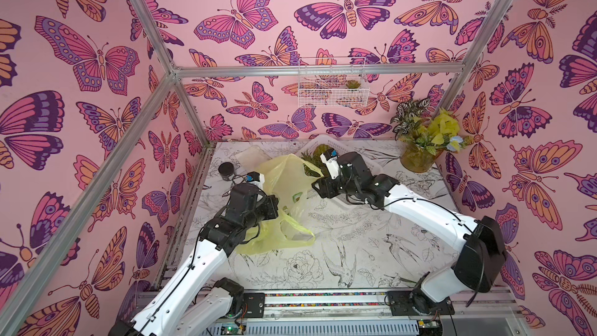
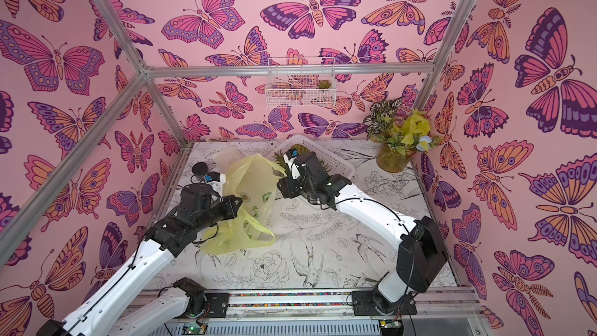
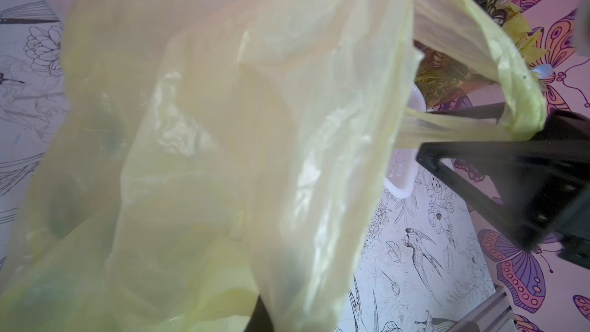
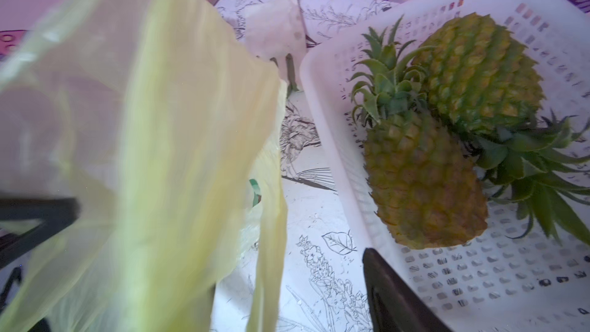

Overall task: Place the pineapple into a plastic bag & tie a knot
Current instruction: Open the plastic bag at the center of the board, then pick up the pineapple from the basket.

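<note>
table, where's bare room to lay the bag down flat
Bare: the near half of the table, between the plastic bag and the front rail. Crowded: the back, with bag, white basket, black jar, potted plant.

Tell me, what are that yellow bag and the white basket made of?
The plastic bag looks like thin, glossy, translucent yellow-green film: it crinkles and shines. The basket seems stiff white moulded plastic, fairly matte, with rows of slots.
</note>
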Motion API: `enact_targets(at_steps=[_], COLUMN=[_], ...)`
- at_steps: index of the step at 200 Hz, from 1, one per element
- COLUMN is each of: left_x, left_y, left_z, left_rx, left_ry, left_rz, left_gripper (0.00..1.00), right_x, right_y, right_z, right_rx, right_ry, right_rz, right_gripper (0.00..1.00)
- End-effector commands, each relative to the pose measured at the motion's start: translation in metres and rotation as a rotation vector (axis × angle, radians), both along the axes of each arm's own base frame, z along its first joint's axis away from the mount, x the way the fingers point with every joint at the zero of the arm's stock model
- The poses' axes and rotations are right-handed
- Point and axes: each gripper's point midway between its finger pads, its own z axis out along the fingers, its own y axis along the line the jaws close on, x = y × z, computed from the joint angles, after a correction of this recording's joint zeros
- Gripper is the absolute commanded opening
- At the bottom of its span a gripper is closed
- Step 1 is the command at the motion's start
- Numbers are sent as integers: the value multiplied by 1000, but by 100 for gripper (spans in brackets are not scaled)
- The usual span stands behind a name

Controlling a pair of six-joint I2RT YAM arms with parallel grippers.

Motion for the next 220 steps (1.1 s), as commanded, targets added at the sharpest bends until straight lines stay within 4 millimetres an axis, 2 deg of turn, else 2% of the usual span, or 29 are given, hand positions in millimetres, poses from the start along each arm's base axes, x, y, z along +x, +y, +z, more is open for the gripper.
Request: enact_targets(at_steps=[1, 16, 37, 60, 79, 105, 108, 116, 150, 182, 220], left_x=[-1, 3, 3, 1, 1, -2, -2, -3, -6, -7, -5], left_y=[6, 5, -1, -5, -5, -6, -7, -7, -9, -11, -13], left_z=[-11, -10, -12, -11, -8, -5, -5, -4, 1, -3, -6], left_rx=[-5, -15, -33, -42, -42, -47, -46, -46, -57, -60, -59], left_ry=[45, 40, 55, 58, 47, 36, 34, 30, 14, 38, 59], left_rz=[29, 38, 12, -11, -19, -34, -38, -46, -61, -73, -74], left_gripper=[0, 0, 0, 0, 0, 0, 0, 0, 0, 0, 0], right_x=[-29, -30, -10, 19, 46, 76, 81, 91, 130, 149, 170], right_y=[-27, -57, -98, -125, -143, -149, -149, -148, -148, -142, -137], right_z=[32, 37, 30, 15, -5, -33, -46, -57, -91, -123, -146], right_rx=[18, 13, -52, -225, -310, -386, -405, -435, -524, -551, -564], right_ry=[-14, -27, -89, -158, -139, -137, -119, -117, -85, -29, -15], right_rz=[124, 69, -60, -66, -40, 36, 49, 65, 65, 94, 92], right_gripper=[80, 86, 87, 87, 87, 88, 88, 89, 91, 93, 92])
